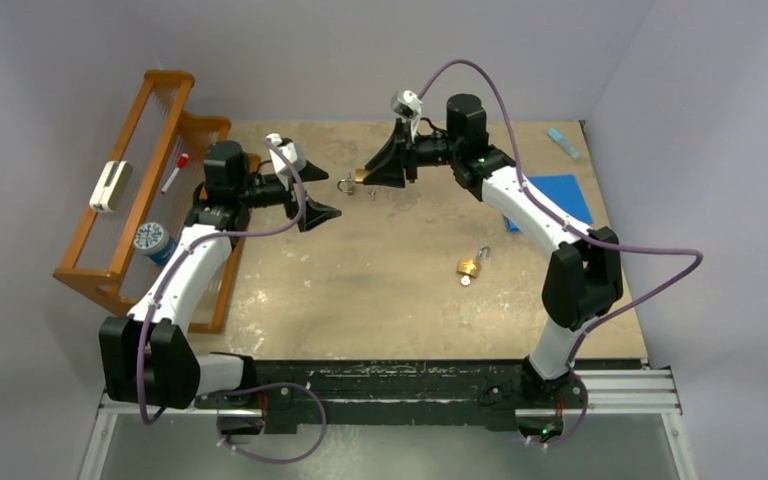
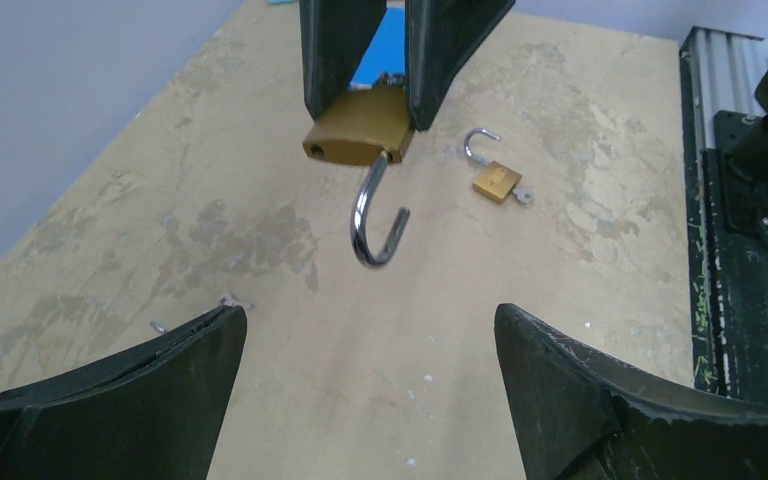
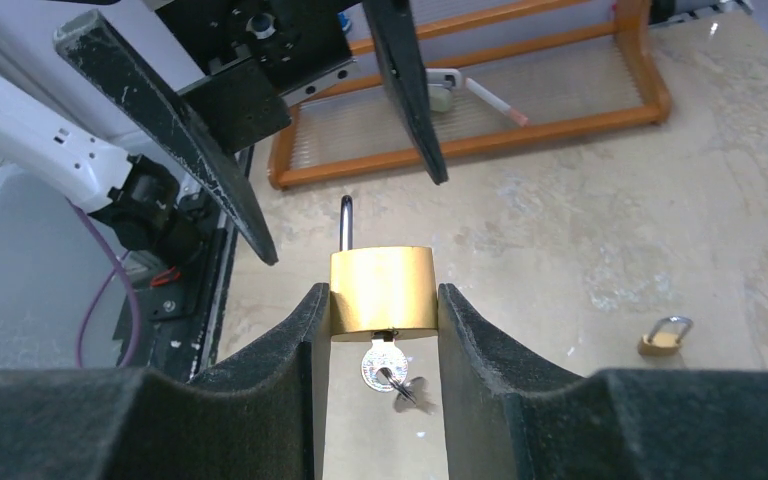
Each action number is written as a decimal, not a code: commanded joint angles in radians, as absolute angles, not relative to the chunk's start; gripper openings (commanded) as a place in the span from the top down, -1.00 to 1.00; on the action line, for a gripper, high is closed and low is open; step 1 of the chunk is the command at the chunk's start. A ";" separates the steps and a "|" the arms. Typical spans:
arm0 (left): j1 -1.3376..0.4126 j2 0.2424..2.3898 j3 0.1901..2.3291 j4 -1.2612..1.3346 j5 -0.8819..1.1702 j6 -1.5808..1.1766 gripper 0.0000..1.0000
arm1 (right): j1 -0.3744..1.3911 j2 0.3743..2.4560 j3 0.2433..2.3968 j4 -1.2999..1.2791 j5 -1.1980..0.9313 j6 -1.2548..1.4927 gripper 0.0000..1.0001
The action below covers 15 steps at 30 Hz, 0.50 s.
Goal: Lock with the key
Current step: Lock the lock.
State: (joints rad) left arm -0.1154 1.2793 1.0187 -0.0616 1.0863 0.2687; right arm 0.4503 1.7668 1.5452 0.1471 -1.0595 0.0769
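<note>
R gripper (image 3: 382, 300) clamps brass-bodied padlock (image 2: 360, 128) by its sides, mid-air over tan tabletop (image 1: 380, 290), small silver key (image 3: 378, 365) in the keyhole. Its curved steel shackle (image 2: 365, 215) hangs open, free end off the hole. L gripper (image 2: 368, 325) gapes wide, empty, near it. Prob best: L swings free end over the hole and pushes straight in w/ R holding firm, then turn key.

Blurry hanging key (image 3: 410, 392) under padlock (image 3: 382, 292)
</note>
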 commanded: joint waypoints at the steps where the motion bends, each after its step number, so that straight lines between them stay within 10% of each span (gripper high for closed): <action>1: -0.106 1.286 1.026 0.113 1.222 0.166 -0.87 | 0.463 1.775 1.568 0.202 -1.114 0.082 1.00; 6: -0.108 1.307 1.039 0.131 1.260 0.167 -0.73 | 0.467 1.792 1.574 0.220 -1.121 0.090 1.00; 15: -0.109 1.334 1.036 0.149 1.283 0.169 0.10 | 0.469 1.791 1.577 0.225 -1.132 0.093 1.00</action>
State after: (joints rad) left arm -0.1120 1.3289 1.0187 0.0956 1.2381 0.1711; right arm 0.4675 1.8194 1.5452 0.1650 -1.0927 0.0807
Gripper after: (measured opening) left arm 0.459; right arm 0.386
